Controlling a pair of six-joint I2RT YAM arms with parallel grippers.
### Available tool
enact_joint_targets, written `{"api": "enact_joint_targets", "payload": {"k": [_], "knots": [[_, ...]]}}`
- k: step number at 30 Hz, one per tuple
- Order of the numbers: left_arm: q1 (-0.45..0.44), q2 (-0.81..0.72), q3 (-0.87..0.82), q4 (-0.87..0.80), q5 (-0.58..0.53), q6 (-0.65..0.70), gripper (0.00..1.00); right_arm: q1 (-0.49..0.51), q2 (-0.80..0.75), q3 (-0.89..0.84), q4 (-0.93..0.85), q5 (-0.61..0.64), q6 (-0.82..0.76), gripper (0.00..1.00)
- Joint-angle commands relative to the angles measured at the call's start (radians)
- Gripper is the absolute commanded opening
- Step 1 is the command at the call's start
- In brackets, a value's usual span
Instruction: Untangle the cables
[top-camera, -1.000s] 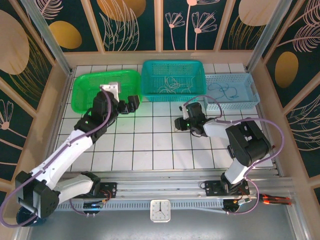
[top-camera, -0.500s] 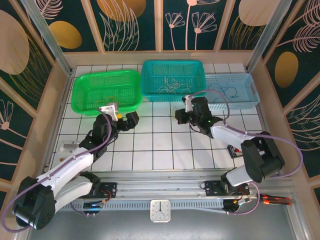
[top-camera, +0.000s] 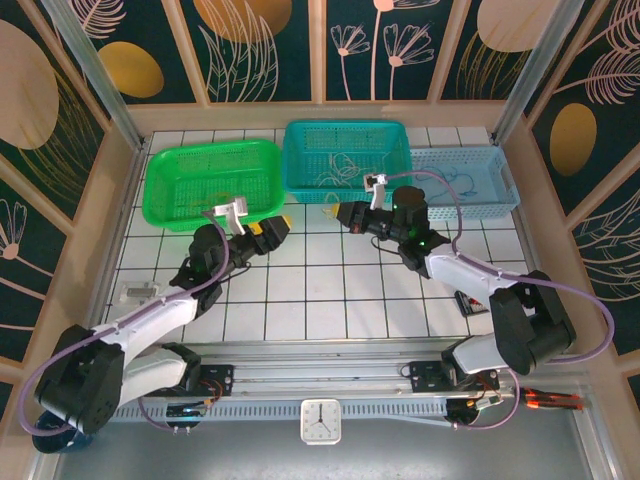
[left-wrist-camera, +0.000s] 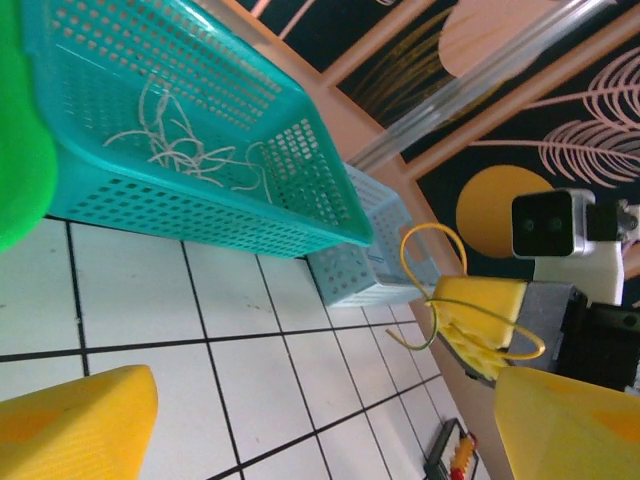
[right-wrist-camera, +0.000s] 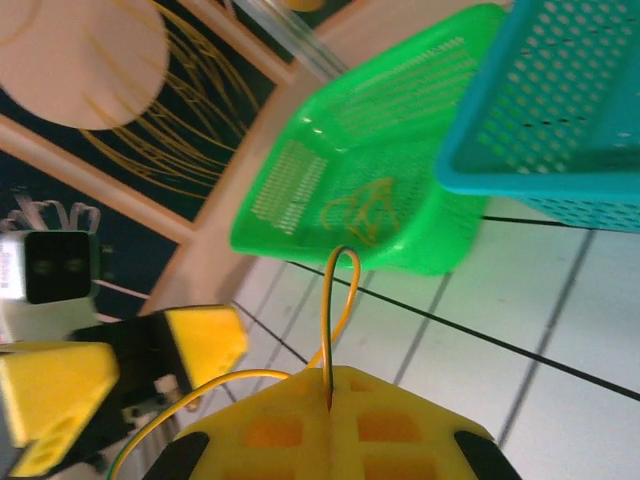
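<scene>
Yellow-orange cable (right-wrist-camera: 329, 330) is clenched in the right tool (top-camera: 343, 214) above the counter (top-camera: 300, 285), seemingly presented to the left tool (top-camera: 274, 232), which gapes empty nearby. White cables (left-wrist-camera: 180, 150) lie tangled in the teal basket (left-wrist-camera: 220, 220).

The bench (top-camera: 300, 290) has white tiles with dark lines. Dark walls (top-camera: 260, 50) around it carry golden leaves and pale wooden frames

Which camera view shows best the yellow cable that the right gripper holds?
Left wrist view: the yellow cable shows whole, loop and free ends, pinched in the right gripper. The right wrist view gives one loop close up. In the top view it is a tiny speck.
</scene>
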Motion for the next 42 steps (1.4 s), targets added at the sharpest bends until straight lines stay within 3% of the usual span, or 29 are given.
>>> {"api": "enact_joint_targets", "payload": {"k": [1, 12, 23, 30, 37, 42], "knots": [[0.007, 0.031, 0.014, 0.113, 0.060, -0.044, 0.84, 0.019, 0.010, -0.009, 0.150, -0.102, 0.063, 0.00], [0.007, 0.112, 0.097, 0.149, 0.110, -0.024, 0.72, 0.108, 0.058, 0.049, 0.089, -0.154, -0.030, 0.00], [0.007, 0.151, 0.095, 0.190, 0.170, -0.026, 0.57, 0.133, 0.099, 0.085, 0.092, -0.168, -0.034, 0.00], [0.007, 0.183, 0.101, 0.224, 0.203, -0.036, 0.41, 0.146, 0.112, 0.098, 0.087, -0.164, -0.037, 0.00], [0.007, 0.163, 0.100, 0.178, 0.159, 0.003, 0.03, 0.148, 0.105, 0.107, 0.023, -0.153, -0.082, 0.00], [0.008, 0.091, 0.117, 0.072, 0.069, 0.091, 0.00, 0.148, 0.084, 0.105, -0.082, -0.132, -0.153, 0.00]]}}
